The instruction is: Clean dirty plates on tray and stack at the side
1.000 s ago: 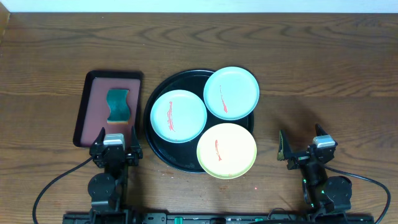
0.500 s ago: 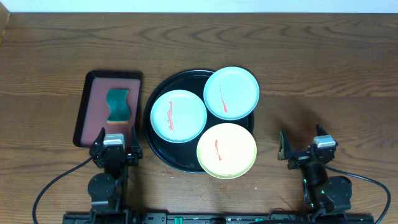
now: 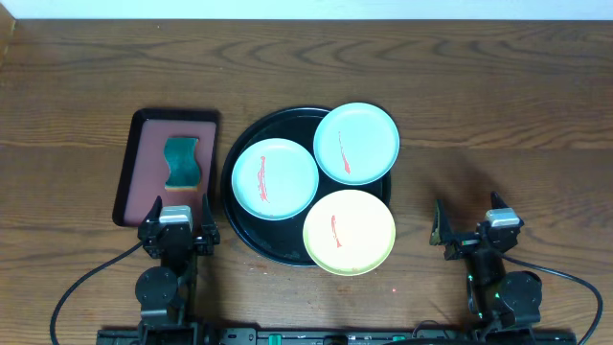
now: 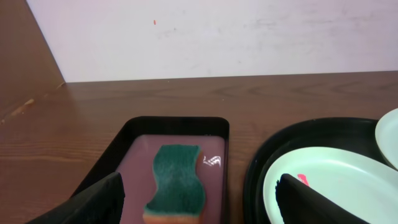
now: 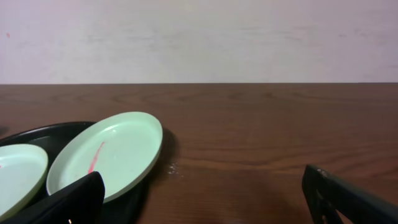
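The round black tray holds three plates, each with a thin red streak. One pale blue-green plate lies at the left, another at the upper right, and a pale yellow plate at the front, overhanging the rim. My left gripper is open and empty at the near edge, left of the tray. My right gripper is open and empty to the tray's right. The left wrist view shows the left plate. The right wrist view shows the upper-right plate.
A dark red rectangular tray left of the black tray holds a green sponge, which also shows in the left wrist view. Bare wooden table lies to the right and behind. A wall stands at the far edge.
My right gripper has shifted very slightly. The plates, trays and left gripper have not moved.
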`<state>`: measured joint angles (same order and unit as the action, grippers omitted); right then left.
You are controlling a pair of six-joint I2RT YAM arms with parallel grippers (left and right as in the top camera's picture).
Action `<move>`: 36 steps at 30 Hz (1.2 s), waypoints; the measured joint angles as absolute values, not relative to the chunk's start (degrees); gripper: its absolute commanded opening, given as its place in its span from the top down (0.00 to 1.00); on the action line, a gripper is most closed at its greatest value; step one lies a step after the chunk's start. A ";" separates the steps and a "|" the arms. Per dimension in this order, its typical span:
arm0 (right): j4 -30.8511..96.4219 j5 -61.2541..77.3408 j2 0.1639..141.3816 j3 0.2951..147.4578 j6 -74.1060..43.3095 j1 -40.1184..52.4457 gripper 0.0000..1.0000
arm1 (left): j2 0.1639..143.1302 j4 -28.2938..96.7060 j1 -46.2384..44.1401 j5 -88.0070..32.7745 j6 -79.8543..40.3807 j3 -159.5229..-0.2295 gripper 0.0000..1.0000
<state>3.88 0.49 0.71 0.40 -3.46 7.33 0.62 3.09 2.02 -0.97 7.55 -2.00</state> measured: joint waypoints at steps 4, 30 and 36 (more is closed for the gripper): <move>3.86 0.19 0.71 0.40 -3.46 7.33 0.01 | 0.64 3.03 2.02 -0.99 6.20 -2.00 0.21; 25.28 0.97 29.39 36.86 -3.49 7.33 0.01 | 39.03 35.05 2.02 -1.93 1.41 -49.93 0.21; 36.34 5.87 46.09 51.79 -3.51 7.33 0.01 | 53.12 47.51 2.02 -4.69 1.28 -64.42 0.21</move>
